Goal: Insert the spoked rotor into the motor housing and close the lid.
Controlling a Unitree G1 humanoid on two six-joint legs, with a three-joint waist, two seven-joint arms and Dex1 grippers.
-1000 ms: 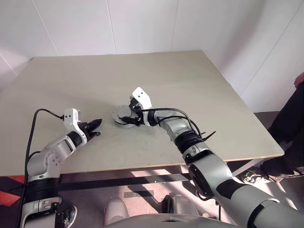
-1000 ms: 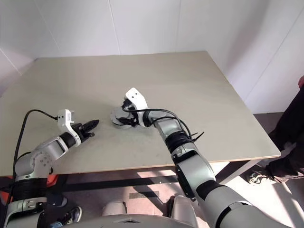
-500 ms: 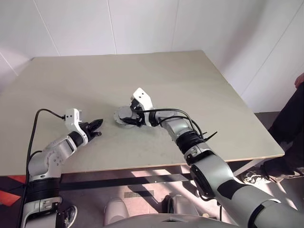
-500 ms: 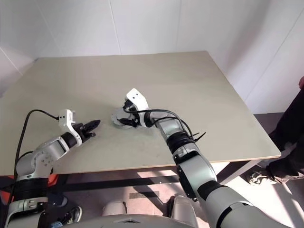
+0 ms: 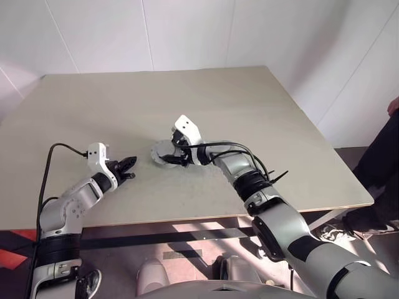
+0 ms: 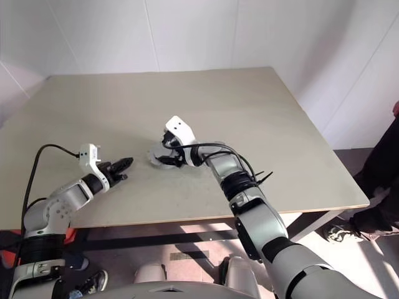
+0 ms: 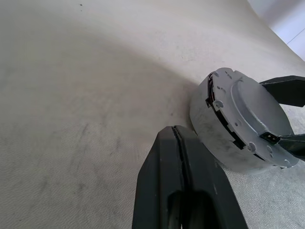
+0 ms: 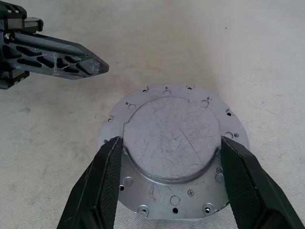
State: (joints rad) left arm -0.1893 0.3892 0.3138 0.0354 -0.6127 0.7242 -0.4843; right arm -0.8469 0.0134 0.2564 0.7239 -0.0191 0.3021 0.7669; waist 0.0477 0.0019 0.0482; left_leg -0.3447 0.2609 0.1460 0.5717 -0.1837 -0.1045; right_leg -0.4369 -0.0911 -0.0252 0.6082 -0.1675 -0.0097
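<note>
Little has moved — right fingers [image 8: 110, 177] straddle the lid [image 8: 172, 143] — left fingers [image 7: 183, 179] pressed together alongside.

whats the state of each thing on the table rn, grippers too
motor housing: resting flat side up on the table, a thin dark seam around its side; inside hidden
right gripper: fingers spread, one on each side of the housing's raised round face, touching its edge
left gripper: shut, empty, pointing at the housing's side, just short of it
</note>
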